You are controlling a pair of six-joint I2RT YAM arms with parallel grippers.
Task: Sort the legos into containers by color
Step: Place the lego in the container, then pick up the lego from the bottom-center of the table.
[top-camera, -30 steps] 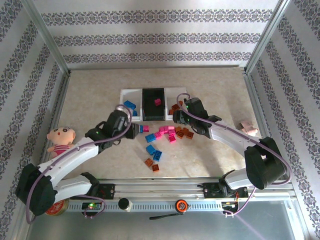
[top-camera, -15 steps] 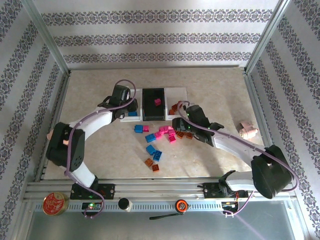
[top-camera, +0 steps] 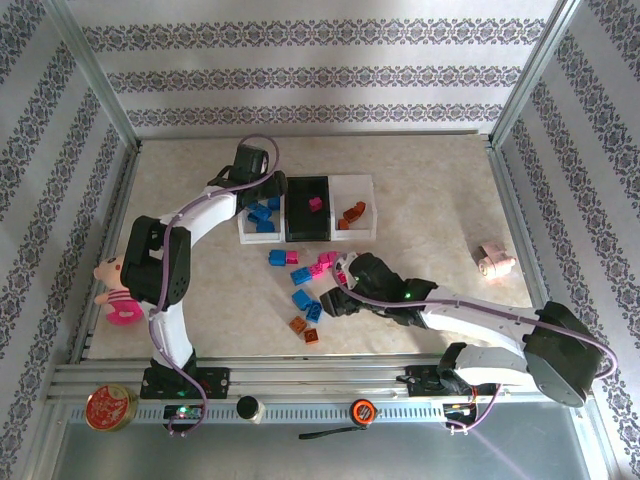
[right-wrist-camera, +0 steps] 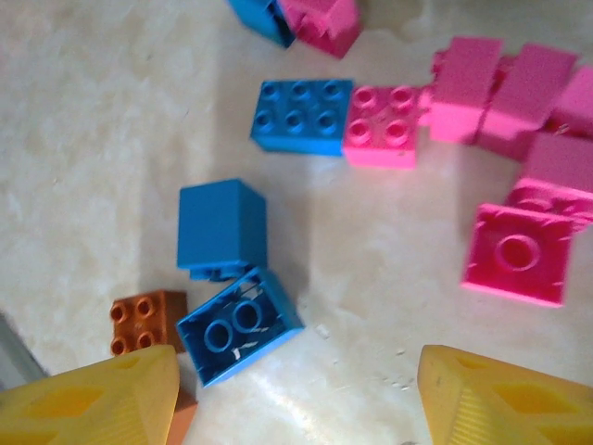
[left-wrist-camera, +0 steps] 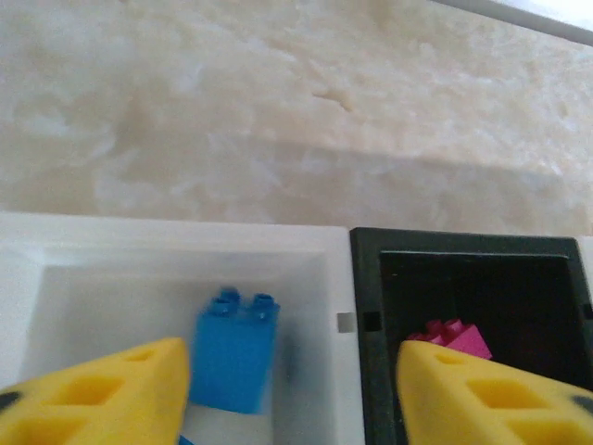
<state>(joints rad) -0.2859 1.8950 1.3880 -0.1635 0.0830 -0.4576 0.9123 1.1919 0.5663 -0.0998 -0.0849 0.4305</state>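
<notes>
Blue brick (left-wrist-camera: 234, 348) lies in the white tray (left-wrist-camera: 56, 243) under the left gripper (left-wrist-camera: 292, 371), spread and empty; overhead shows several. Right gripper (right-wrist-camera: 298, 366), also spread, hovers over loose bricks (right-wrist-camera: 220, 227), six o'clock of the black tray (top-camera: 303, 228).

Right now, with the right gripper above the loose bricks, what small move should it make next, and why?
Probably move on past the overturned blue brick and lower onto a loose orange one. The right gripper hangs open above the table, and the blue brick lies nearest its jaws, off centre; an orange brick sits close beside it.
</notes>
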